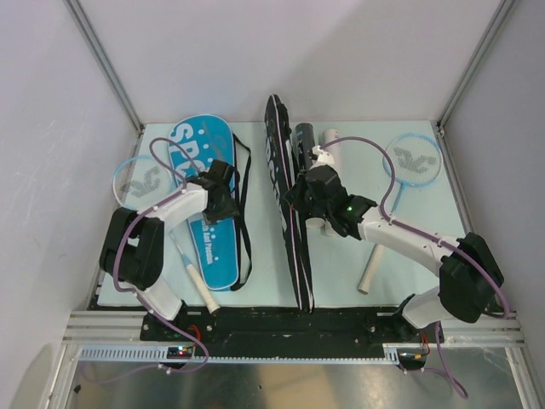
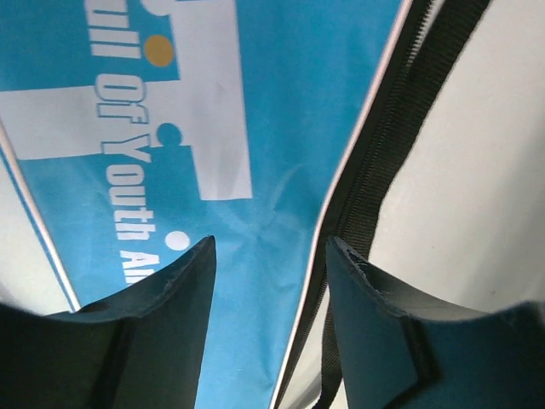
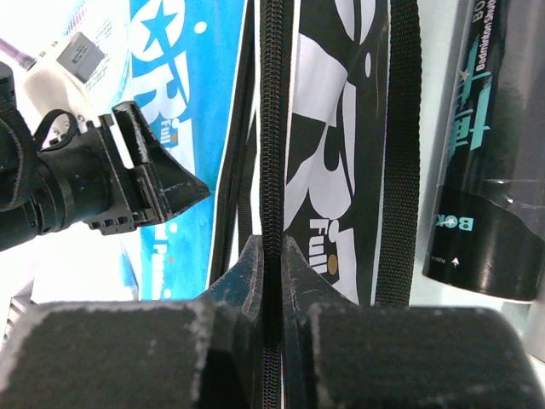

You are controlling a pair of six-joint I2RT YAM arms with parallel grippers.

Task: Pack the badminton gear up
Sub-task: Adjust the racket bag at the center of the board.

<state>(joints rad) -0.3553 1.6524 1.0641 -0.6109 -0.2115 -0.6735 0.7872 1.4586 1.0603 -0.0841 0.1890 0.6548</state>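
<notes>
On the left, our left gripper (image 2: 271, 245) hangs spread above the zip edge of the blue cover (image 2: 285, 111), holding nothing. Right of it, our right gripper (image 3: 272, 249) pinches the black cover (image 3: 332, 170) by its zip, standing it on edge; a slip could topple it onto the far tube (image 3: 498, 128).

The right gripper (image 3: 272, 256) has its two fingers pinched together on the zipper (image 3: 271, 111) edge of the black cover (image 3: 332, 128), which runs straight ahead from the claw (white lettering on it, partly cut off). Just right of the claw a black strap (image 3: 400, 136) runs alongside that cover, and farther right lies a black tube (image 3: 494, 145) with teal print. Left of the claw is the blue cover (image 3: 183, 94), with the left gripper (image 3: 166, 162) in front of it, jaws apart.
</notes>
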